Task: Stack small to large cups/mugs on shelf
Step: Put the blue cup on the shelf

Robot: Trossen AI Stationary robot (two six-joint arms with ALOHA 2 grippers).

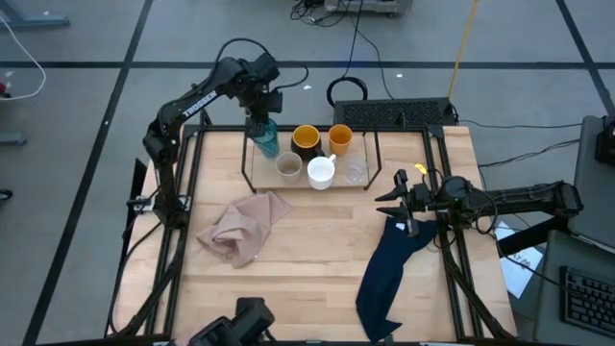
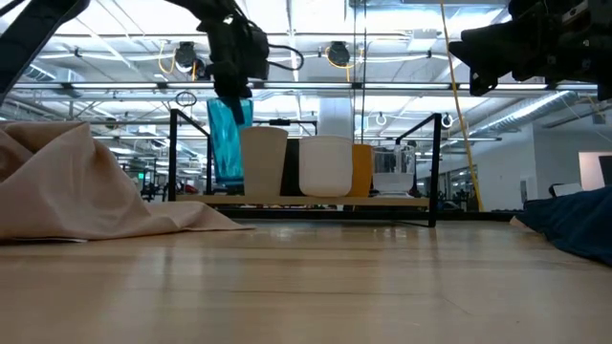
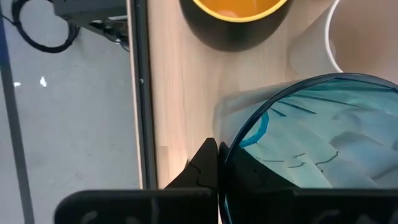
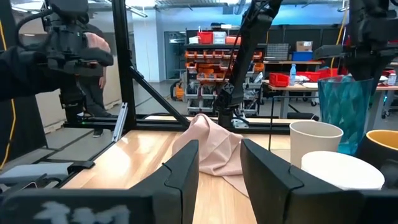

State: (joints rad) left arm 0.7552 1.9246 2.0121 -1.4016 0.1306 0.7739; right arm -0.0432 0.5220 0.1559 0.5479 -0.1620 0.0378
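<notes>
Teal glass (image 1: 266,140), white mug (image 1: 321,172), beige cup (image 1: 288,165), orange cup (image 1: 340,138), pink cloth (image 1: 242,226), navy cloth (image 1: 389,267), black shelf (image 1: 377,146)

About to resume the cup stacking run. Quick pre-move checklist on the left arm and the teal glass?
1. Left gripper closed on teal glass, at its rim: ok.
2. Glass upright: ok.
3. Glass lifted off the shelf or resting on it: cannot tell.
4. Neighbours: beige cup sits very close beside the glass; touching or not: cannot tell.
5. Right gripper away from the shelf, above the navy cloth, jaws open: ok.
6. Pink cloth away from the shelf: ok.
</notes>
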